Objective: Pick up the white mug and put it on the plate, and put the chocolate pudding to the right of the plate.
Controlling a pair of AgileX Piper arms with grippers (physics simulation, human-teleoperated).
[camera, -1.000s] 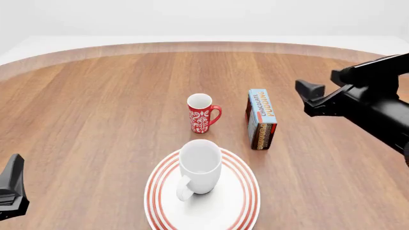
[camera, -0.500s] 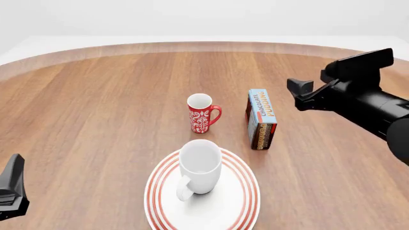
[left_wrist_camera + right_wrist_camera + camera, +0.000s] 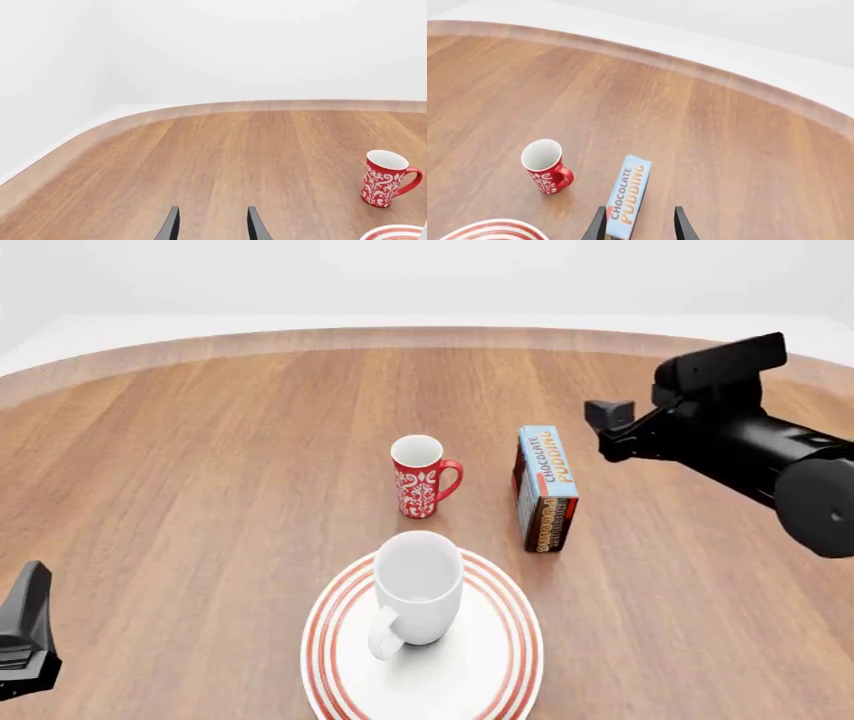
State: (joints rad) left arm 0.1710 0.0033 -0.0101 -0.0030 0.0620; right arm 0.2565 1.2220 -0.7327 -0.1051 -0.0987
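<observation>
The right gripper [image 3: 603, 430] has swung in from the table's right side over the last second, rising a little and closing on the pudding [image 3: 546, 488]; it now hangs above and just right of the box's far end, not touching. In its wrist view the two fingers [image 3: 599, 226] stand apart with nothing between them, and the pudding's blue face runs up between and past the left finger, so the jaws are open, empty and nearly lined up over the box.

The pudding stands on its long edge, beyond the plate [image 3: 497, 664] and to its right, beside the red mug [image 3: 422, 476]. It has not moved.

The mug [image 3: 416, 587] stands upright on the plate, handle toward the near left, so that half of the task looks done.

The left gripper [image 3: 212, 226] sits low at the near left corner, unmoved, fingers parted and empty.

So the approach means the pudding step is under way: next would be a descent over the box, a grip across its narrow faces, then a carry nearer, to the plate's right
</observation>
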